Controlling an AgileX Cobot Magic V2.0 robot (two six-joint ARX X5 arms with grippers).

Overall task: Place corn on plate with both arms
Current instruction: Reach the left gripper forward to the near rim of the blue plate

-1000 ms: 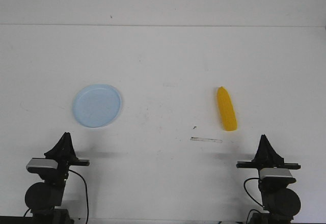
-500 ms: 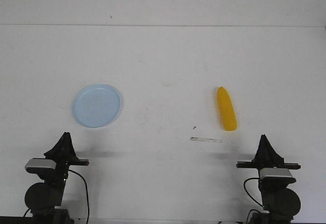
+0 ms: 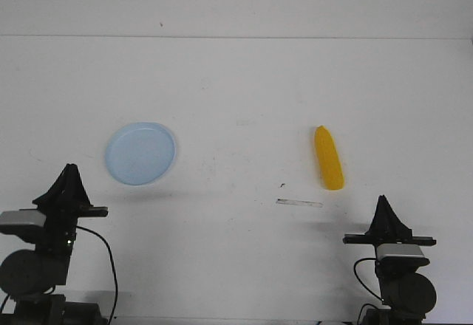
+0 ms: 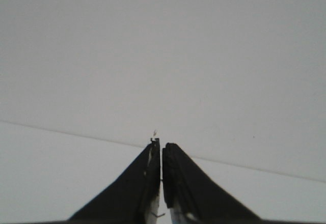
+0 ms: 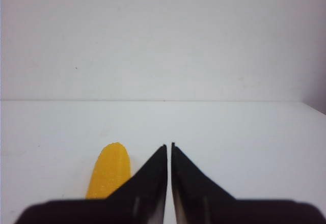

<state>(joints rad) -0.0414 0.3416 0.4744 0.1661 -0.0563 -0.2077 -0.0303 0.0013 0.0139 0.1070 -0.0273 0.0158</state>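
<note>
1. Up front, the left gripper (image 3: 69,171) stands raised near the table's front-left corner, tip up, just short of the plate (image 3: 140,153); the right gripper (image 3: 383,202) sits low at front right. The corn (image 3: 329,158) lies flat on the white table (image 3: 236,89), ahead of the right gripper and well apart from the plate, with bare surface between them.
2. Through the left wrist camera, the left gripper's fingers (image 4: 145,178) are pressed together, empty, pointing at the table's far edge.
3. Through the right wrist camera, the right gripper's fingers (image 5: 193,183) are also closed on nothing, the corn (image 5: 108,175) just beside them.
</note>
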